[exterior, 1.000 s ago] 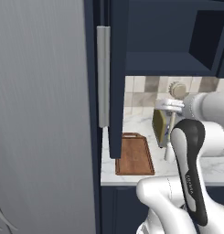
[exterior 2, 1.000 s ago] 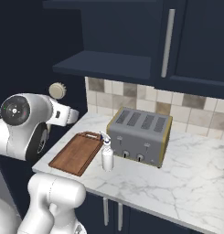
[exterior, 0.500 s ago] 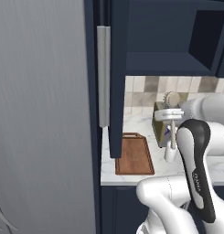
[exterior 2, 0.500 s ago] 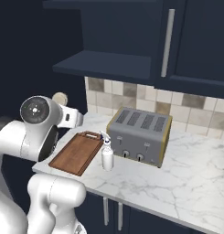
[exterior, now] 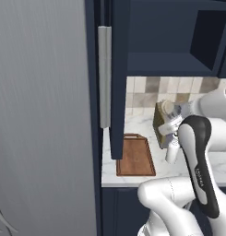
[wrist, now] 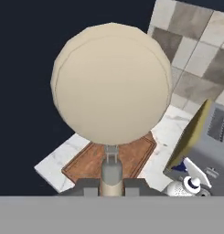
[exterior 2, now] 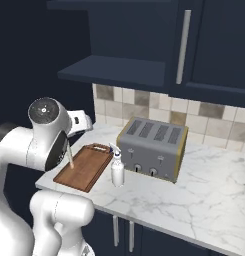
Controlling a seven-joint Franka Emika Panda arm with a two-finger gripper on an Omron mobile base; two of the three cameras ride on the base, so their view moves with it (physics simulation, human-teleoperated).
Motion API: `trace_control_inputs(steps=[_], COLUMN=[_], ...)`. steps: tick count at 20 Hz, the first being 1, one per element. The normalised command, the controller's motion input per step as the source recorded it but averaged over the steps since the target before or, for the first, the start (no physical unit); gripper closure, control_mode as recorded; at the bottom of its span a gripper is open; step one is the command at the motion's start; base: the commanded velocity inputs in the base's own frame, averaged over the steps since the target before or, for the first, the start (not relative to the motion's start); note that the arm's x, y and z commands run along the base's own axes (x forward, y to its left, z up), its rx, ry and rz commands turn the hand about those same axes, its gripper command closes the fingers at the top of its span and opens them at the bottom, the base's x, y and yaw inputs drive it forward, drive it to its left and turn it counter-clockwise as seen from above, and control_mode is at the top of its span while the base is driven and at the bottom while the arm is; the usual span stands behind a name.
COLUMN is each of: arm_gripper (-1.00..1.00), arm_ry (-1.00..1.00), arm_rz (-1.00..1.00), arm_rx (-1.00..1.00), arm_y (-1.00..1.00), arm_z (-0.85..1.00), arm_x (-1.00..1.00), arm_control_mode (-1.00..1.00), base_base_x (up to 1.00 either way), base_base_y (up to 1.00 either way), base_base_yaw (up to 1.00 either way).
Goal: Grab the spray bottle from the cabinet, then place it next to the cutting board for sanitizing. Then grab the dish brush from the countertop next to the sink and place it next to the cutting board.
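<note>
Holding the dish brush point(wrist: 111, 87) clamped in our gripper point(wrist: 111, 183) above the cutting board point(exterior 2: 84, 166), we see the spray bottle point(exterior 2: 117, 169) just right of it, with no readable writing.

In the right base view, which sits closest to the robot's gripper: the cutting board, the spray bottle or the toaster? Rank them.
From the gripper, holding the dish brush:
1. Cutting board, just below it, at the counter's left end.
2. Spray bottle, beside the board's right edge.
3. Toaster, farther right, by the tiled wall.
</note>
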Motion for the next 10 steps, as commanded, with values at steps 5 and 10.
trace_control_inputs(steps=[5, 10], arm_gripper=[1.0, 1.0], arm_ry=[0.07, 0.26], arm_rz=[0.29, 0.2], arm_rx=[-0.44, -0.29], arm_y=[-0.01, -0.06], arm_z=[-0.41, -0.39], arm_x=[-0.18, -0.2], arm_control_mode=[-1.0, -1.0], base_base_x=[0.0, 0.0], base_base_y=[0.0, 0.0], base_base_yaw=[0.0, 0.0])
